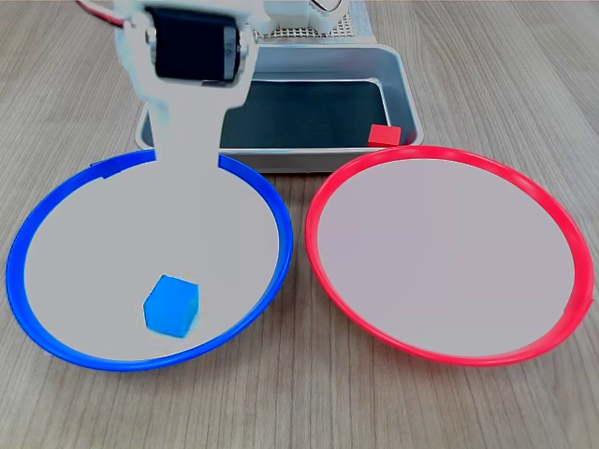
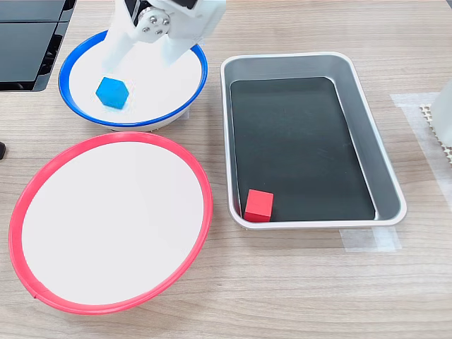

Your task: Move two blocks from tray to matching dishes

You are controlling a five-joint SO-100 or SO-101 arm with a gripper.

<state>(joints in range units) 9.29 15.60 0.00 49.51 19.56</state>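
Sitting in the blue-rimmed dish [image 1: 56,309], low in the first exterior view's frame, the blue block [image 1: 171,305] is lying free of the gripper [image 2: 141,53]. Beside it the red-rimmed dish [image 1: 449,253] is holding nothing. Only the second exterior view is showing the red block [image 2: 258,205] whole, in the lower left corner of the tray [image 2: 385,162] on the worktop [image 2: 318,282]. The arm is reaching down over the blue dish; its jaws are standing apart, gripping nothing.

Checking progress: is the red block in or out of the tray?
In. The red block sits in a corner of the tray; the red-rimmed dish is empty.
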